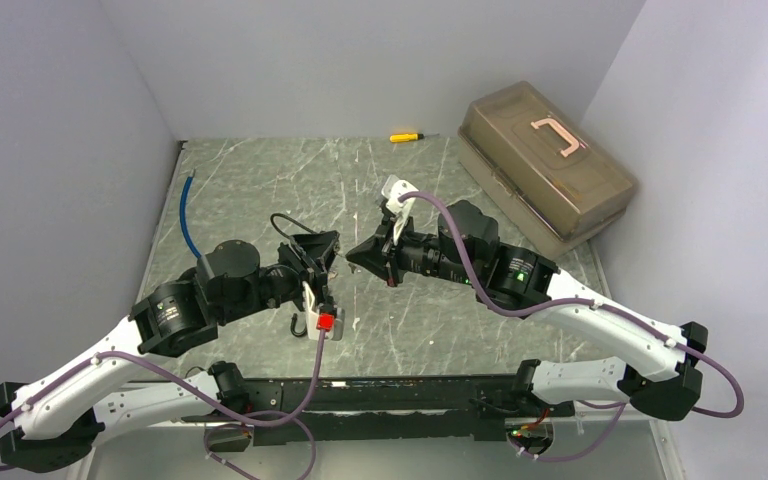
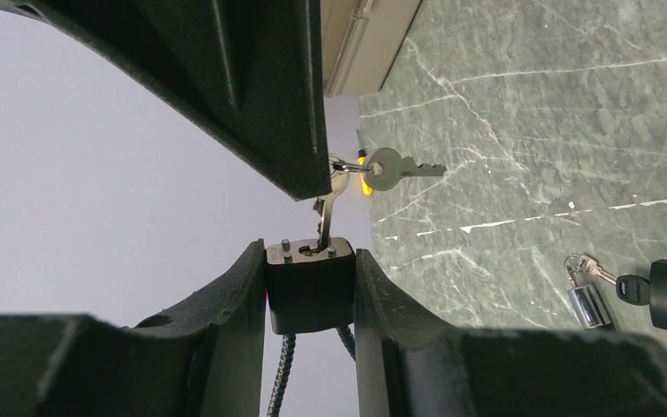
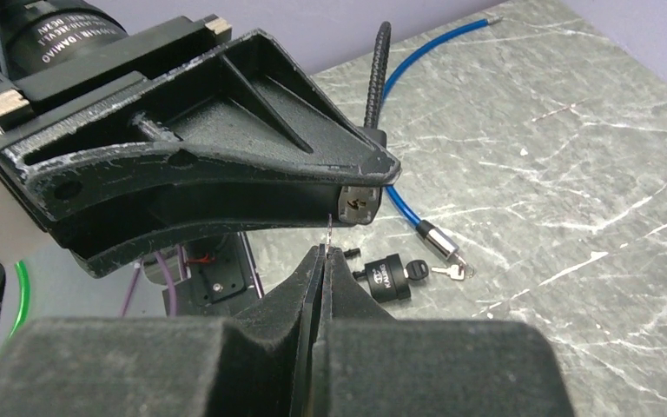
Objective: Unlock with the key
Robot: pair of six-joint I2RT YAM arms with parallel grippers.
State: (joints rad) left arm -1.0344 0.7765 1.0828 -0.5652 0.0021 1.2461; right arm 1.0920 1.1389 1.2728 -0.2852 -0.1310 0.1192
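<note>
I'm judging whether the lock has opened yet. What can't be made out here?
Left wrist: latch, hidden inside the cable lock.
Right wrist: key head, covered by the shut right gripper.
Top external: key and cable lock too small, between the grippers.
Left wrist: cable lock's underside, hidden between left gripper's fingers.

three plain walls box the place in: a back wall (image 1: 380, 60), a left wall (image 1: 50, 150) and a right wall (image 1: 720, 120), all pale grey with a lilac cast. the table (image 1: 260, 170) between them has a dark green, marble-like top veined in white. the light is soft and even, the shadows faint. a brownish see-through toolbox (image 1: 545, 165) sits near the far right corner.
</note>
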